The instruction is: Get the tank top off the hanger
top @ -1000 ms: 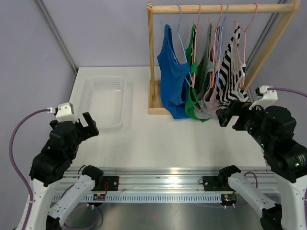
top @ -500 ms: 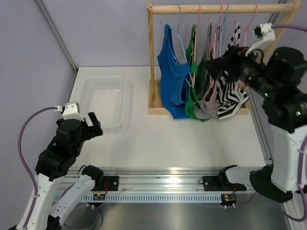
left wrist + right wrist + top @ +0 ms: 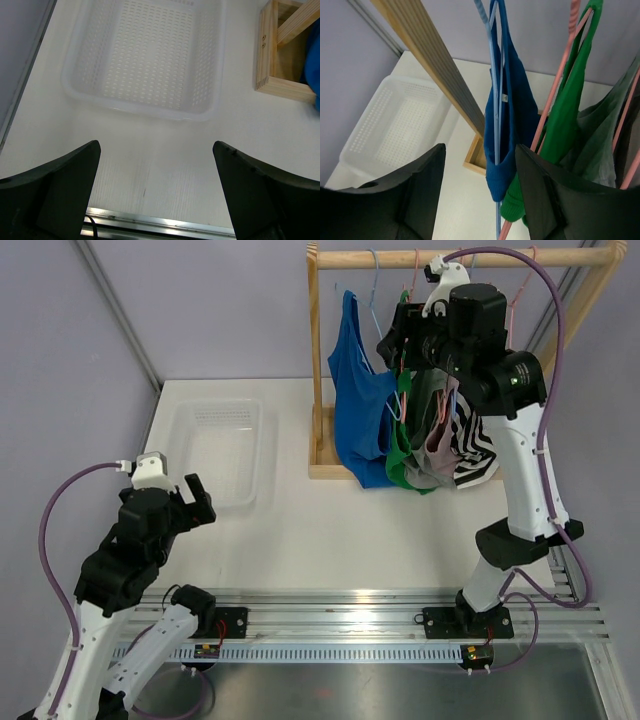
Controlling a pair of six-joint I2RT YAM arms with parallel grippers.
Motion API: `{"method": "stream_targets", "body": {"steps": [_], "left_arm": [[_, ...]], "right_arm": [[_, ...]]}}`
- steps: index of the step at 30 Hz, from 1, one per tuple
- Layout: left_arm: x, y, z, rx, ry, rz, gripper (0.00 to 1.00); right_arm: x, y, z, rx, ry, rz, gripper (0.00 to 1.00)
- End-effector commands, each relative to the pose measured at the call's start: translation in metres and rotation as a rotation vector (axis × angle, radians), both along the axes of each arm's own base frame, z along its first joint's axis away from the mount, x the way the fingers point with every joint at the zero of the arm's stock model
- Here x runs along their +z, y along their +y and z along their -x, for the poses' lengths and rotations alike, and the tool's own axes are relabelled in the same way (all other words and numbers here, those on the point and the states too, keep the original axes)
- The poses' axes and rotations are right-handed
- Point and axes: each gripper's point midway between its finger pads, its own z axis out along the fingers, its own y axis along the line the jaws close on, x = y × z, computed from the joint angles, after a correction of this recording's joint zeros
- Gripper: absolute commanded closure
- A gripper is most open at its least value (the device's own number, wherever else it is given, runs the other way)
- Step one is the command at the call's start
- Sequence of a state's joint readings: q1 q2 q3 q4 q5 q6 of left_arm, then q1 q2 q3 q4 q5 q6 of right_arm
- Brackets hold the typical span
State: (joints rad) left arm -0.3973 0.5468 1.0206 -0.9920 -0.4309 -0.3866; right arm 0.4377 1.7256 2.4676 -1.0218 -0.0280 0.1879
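A wooden rack (image 3: 460,257) at the back holds several tank tops on hangers. The blue tank top (image 3: 357,410) hangs leftmost on a light blue hanger (image 3: 374,285), with green (image 3: 402,440), grey and striped (image 3: 482,430) tops to its right. My right gripper (image 3: 393,340) is raised high by the rack, open, its jaws on either side of the blue top (image 3: 512,120) and its blue hanger (image 3: 495,100) without closing on them. My left gripper (image 3: 190,502) is open and empty, low at the near left above the table in front of the basket (image 3: 150,55).
A white perforated basket (image 3: 215,445) sits on the table at the left. The rack's wooden base (image 3: 280,60) and upright post (image 3: 440,70) stand beside the blue top. A metal rail (image 3: 350,615) runs along the near edge.
My right arm has swung up and left, from beside the striped top to the blue top at the rack's left end. The left arm has barely moved.
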Motion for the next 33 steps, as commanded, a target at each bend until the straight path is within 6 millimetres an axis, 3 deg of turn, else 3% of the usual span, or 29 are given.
{"method": "stream_targets", "body": {"steps": [1, 6, 12, 16, 19, 22, 33], "left_arm": [[0.005, -0.007, -0.01, -0.011, -0.028, 0.027, 0.01], [0.003, -0.008, -0.01, -0.014, -0.02, 0.024, 0.01], [-0.001, -0.007, -0.011, -0.01, -0.01, 0.008, 0.01], [-0.004, -0.007, -0.012, -0.01, 0.0, 0.0, 0.01], [-0.006, -0.009, -0.013, -0.016, 0.004, 0.003, 0.01], [-0.006, -0.011, -0.016, -0.024, 0.009, 0.006, 0.01], [0.008, -0.028, -0.019, -0.101, -0.034, 0.062, 0.01]], "right_arm": [[0.009, -0.011, -0.018, -0.095, -0.079, 0.094, 0.35], [-0.012, -0.005, -0.049, -0.126, -0.074, 0.152, 0.42], [-0.02, 0.01, -0.066, -0.092, -0.077, 0.157, 0.54], [-0.018, 0.012, -0.072, -0.09, -0.1, 0.163, 0.74], [-0.015, 0.016, -0.069, -0.078, -0.112, 0.17, 0.83], [-0.009, 0.02, -0.063, -0.064, -0.129, 0.168, 1.0], [0.05, 0.01, -0.023, -0.069, -0.242, 0.055, 1.0]]}}
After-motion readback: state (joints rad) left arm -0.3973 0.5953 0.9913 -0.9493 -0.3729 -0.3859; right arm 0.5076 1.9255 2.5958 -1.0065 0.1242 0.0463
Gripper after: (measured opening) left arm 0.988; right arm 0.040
